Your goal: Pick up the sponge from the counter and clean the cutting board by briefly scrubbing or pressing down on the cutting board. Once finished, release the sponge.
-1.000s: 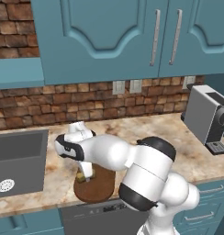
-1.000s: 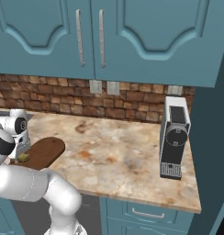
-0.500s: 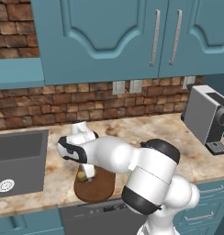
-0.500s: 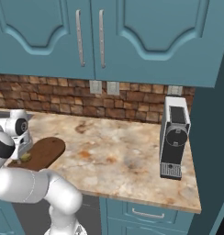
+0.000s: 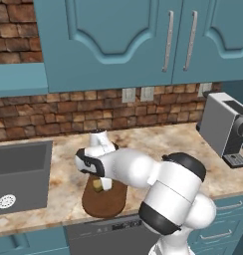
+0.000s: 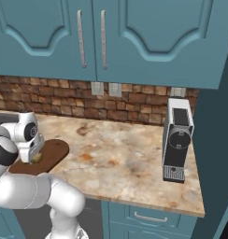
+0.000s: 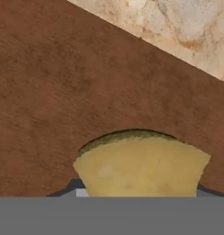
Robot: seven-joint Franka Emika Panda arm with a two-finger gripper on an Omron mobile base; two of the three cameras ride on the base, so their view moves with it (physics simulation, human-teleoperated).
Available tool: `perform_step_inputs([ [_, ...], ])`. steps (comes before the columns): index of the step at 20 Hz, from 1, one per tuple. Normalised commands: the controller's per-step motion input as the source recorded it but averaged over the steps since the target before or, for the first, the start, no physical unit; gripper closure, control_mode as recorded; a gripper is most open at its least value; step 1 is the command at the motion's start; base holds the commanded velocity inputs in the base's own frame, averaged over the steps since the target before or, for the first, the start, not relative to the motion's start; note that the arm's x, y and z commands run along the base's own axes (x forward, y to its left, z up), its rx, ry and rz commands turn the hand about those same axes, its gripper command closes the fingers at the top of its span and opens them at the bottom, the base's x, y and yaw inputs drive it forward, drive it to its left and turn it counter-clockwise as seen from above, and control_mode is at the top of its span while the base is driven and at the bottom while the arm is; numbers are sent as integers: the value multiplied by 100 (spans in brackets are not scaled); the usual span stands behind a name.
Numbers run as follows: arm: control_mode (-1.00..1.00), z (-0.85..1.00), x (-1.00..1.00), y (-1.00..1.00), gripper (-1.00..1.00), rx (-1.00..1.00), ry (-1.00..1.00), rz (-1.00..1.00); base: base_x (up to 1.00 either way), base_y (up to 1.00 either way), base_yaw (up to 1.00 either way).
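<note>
The dark brown cutting board (image 5: 107, 203) lies on the marbled counter (image 5: 158, 144) by its front edge. My gripper (image 5: 100, 185) points down over the board's near middle, shut on the yellow-olive sponge (image 5: 97, 185). From the right base, the sponge (image 6: 38, 158) sits low against the cutting board (image 6: 53, 150) under my gripper (image 6: 33, 158). In the hand view the sponge (image 7: 139, 166) is close up between my fingers and hides their tips, with the board's wood grain (image 7: 63, 92) right behind it and a corner of counter (image 7: 187, 27) beyond.
A grey sink basin (image 5: 19, 174) lies left of the board. A coffee machine (image 5: 227, 127) stands at the counter's right end. Blue cabinets (image 5: 143, 40) hang above a brick backsplash (image 5: 54, 112) with wall outlets (image 5: 136, 94).
My hand with the sponge has shifted slightly right and toward the back across the board. The board has slid slightly right and back; the rest of the counter has stayed put.
</note>
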Motion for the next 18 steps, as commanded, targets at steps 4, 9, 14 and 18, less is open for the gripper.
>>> perform_step_inputs([
  [4,-100,-34,54,-100,100,0,-11,-12,0,0,0],
  [9,-100,-33,79,-100,100,0,-9,-12,0,0,0],
  [14,-100,-35,80,-99,100,0,-9,-11,0,0,0],
  [18,-100,-32,71,-76,100,-2,-12,-10,0,0,0],
])
